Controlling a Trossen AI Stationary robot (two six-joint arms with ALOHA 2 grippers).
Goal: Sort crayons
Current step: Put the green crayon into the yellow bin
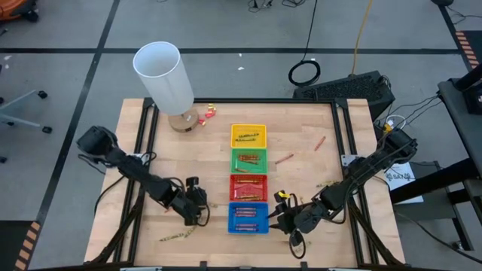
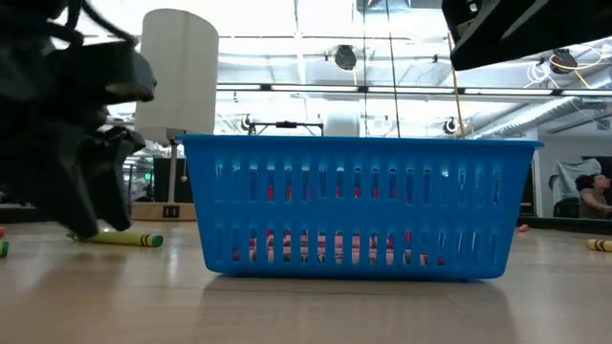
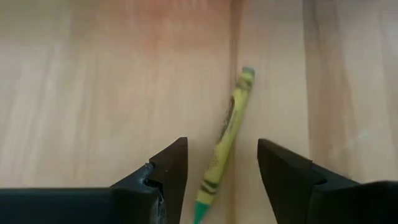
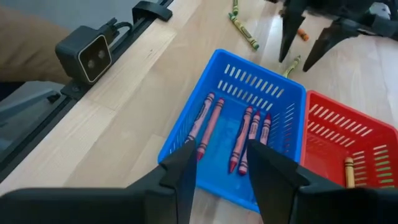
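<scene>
Crayons point(image 4: 233, 134) lying in the blue tray point(image 4: 283, 99) just ahead of the right gripper point(image 4: 221, 165) — fingers apart, empty. Olive-yellow crayon point(image 3: 225, 134) flat on the table point(image 3: 93, 93) between the left gripper's point(image 3: 221, 171) parted fingers — unpinched. Red tray point(image 4: 367, 134) touching the blue.

Blue tray point(image 4: 186, 134): showing a bright blue slotted wall, carrying pinkish-red crayons point(image 4: 239, 138) with darker printed bands.
Red tray point(image 4: 323, 127): showing red slotted plastic, carrying several crayons.
Green tray point(image 1: 248, 153): showing green, with reddish-brown sticks lying inside.
Yellow tray point(image 1: 248, 127): showing yellow, with dark olive sticks lying inside.
Loose crayon point(image 3: 228, 127): wearing a yellow wrapper with black lettering and bands, showing a green tip at each end.
Table point(image 1: 301, 135): showing pale wood with faint grain.
Cylinder point(image 1: 164, 75): showing plain white.
Left gripper point(image 3: 221, 177) and right gripper point(image 4: 221, 165): showing black fingers.
</scene>
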